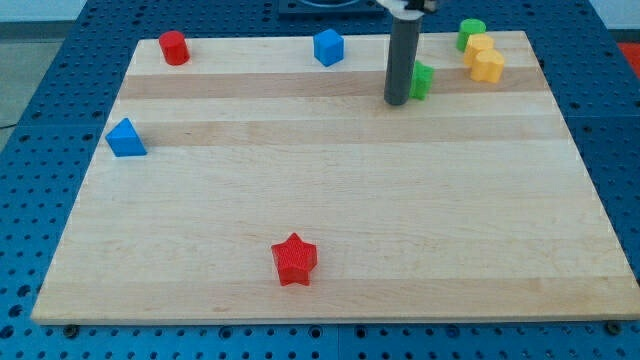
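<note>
My tip (396, 101) rests on the wooden bench (330, 200), touching the green block (422, 80) at its 3 o'clock. The rod carries no pincer. At 2 o'clock sit two yellow blocks (486, 60) and a green cylinder (471, 32); the blue block (328, 47) lies at 10 o'clock.

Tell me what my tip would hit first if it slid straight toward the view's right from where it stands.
Your tip sits right beside the green block, touching or nearly so; that comes first. Beyond it, higher up, lie two yellow blocks, probably off that line.
</note>
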Available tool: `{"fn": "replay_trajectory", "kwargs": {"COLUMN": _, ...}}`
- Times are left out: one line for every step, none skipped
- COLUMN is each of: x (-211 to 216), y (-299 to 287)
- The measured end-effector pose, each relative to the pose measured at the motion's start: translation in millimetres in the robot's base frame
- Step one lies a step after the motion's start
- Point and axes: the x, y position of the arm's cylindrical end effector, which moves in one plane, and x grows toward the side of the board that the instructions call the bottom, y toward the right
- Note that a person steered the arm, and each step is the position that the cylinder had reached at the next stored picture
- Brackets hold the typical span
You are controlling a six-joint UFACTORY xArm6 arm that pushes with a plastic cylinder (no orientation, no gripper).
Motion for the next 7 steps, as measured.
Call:
{"fn": "replay_trajectory", "kwargs": {"x": -30.3, "y": 1.3}}
{"fn": "replay_trajectory", "kwargs": {"x": -56.5, "y": 2.5}}
{"fn": "replay_trajectory", "kwargs": {"x": -60.9, "y": 6.9}}
{"fn": "replay_trajectory", "kwargs": {"x": -26.4, "y": 7.3}}
{"fn": "replay_trajectory", "kwargs": {"x": -13.8, "y": 24.5}}
{"fn": "replay_trajectory", "kwargs": {"x": -25.1, "y": 34.6}}
{"fn": "replay_trajectory", "kwargs": {"x": -43.5, "y": 34.6}}
